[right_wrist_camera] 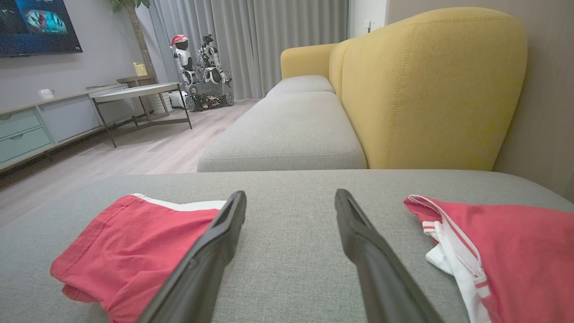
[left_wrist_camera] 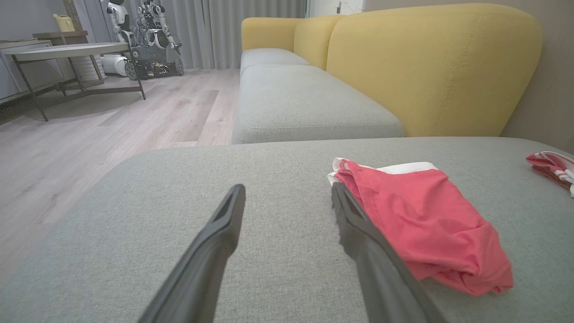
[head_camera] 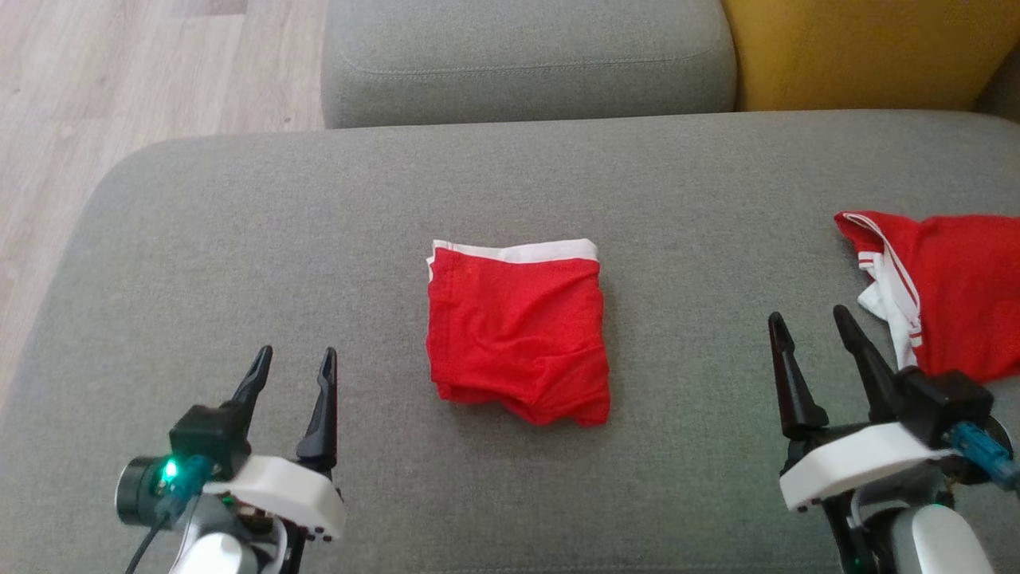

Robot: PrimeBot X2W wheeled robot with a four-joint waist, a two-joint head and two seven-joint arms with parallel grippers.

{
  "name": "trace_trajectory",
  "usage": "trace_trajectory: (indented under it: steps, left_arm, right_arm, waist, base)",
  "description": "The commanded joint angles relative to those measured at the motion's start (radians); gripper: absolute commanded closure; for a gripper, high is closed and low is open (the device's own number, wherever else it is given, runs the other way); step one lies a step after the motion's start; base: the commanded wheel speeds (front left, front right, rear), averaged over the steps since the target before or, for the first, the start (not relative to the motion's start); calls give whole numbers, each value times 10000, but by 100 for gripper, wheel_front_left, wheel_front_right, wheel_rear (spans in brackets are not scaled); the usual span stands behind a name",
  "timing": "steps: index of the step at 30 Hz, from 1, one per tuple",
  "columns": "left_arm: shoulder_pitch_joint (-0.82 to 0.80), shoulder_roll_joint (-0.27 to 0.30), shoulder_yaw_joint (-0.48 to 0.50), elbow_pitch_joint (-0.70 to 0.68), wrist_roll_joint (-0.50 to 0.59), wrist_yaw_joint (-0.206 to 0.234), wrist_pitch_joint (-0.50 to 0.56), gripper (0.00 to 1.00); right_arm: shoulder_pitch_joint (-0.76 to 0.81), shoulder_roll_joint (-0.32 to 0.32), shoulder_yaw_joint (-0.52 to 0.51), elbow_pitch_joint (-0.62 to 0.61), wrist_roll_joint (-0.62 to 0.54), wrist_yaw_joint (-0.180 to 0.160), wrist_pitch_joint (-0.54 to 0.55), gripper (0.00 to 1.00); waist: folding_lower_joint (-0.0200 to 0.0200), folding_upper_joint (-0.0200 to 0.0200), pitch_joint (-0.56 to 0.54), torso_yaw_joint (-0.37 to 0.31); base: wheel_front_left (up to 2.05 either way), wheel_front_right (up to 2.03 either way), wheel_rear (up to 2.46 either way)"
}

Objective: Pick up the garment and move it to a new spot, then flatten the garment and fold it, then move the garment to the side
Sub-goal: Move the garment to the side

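The garment (head_camera: 518, 331) lies folded on the sofa cushion (head_camera: 239, 239), between the two sets of fingers and a little ahead of their tips. The left fingers (head_camera: 325, 399) and right fingers (head_camera: 789, 375) are both spread wide and hold nothing.

What seems left is moving it to the side, and the risk is the fold. A pinch that catches only the top layer would let the lower layers drop open, and dragging it over the cloth cushion could rumple it. A second red garment (head_camera: 948, 287) lies just beside the right fingers, on their outer side, and could snag or be taken by mistake.

The white waistband is on the edge farthest from the fingers and the loose hem nearest. The piece is almost square, its long axis probably running the way the fingers point
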Motion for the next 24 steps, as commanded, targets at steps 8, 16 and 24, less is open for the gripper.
trace_trajectory:
  steps: [8,16,24]
  left_arm:
    - [-463,250,268,-343,-51,97,-68,0]
    - [-693,255,225,-403,-60,64,-102,0]
    - [-1562,10,4,-411,40,-139,-296,0]
  right_arm:
    - [-299,-53,218,-279,22,-7,39,0]
    - [-458,-49,266,-60,30,-7,106,0]
    - [-1543,-60,860,1335,308,-7,40,0]
  waist:
    - [0,0,46,42]
    - [0,0,304,287]
    - [0,0,1308,912]
  base:
    - [0,0,0]
    - [0,0,0]
    - [0,0,0]
